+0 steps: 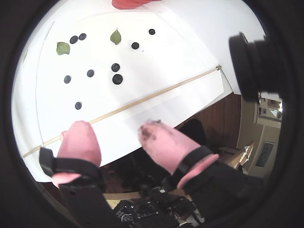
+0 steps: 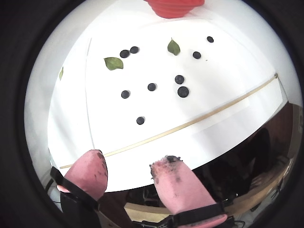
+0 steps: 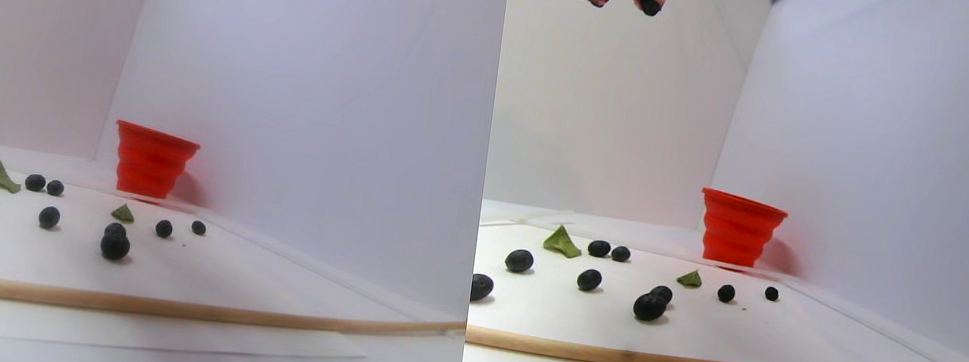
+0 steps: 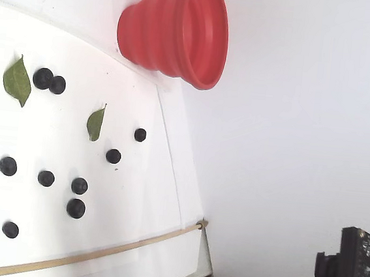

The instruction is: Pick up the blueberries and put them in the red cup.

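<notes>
green leaves [image 4: 17,80] among blueberries [image 4: 76,208], wooden stick [image 2: 190,124] nearby

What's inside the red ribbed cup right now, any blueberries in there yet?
Cannot confirm. The red ribbed flared cup lies sideways in the fixed view, showing only a sliver of bare red inner wall; its bottom is hidden. Nine small dark round blueberries sit on the white paper sheet.
</notes>
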Tool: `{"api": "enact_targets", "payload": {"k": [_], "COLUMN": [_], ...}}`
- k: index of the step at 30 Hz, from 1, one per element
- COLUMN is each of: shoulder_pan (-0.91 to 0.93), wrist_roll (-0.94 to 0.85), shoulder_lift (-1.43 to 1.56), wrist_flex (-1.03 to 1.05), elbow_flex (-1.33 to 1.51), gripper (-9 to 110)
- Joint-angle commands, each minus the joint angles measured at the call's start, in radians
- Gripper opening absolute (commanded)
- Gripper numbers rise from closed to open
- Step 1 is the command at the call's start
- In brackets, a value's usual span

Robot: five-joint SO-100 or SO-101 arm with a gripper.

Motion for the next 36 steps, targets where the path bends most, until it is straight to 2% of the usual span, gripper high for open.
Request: {"api": "enact_targets", "payload": {"k": [1, 17, 36], "shoulder_pan": [-0.014, -0.025, -0.089], "wrist_roll": [0.002, -0.048, -0.025], "shoulder_lift": [-0.043, -0.225, -0.442], "wrist_flex": [-0.044, -0.267, -0.462], "elbow_flex": [-0.008, 0.094, 0.115], "gripper": [19, 19, 20]}}
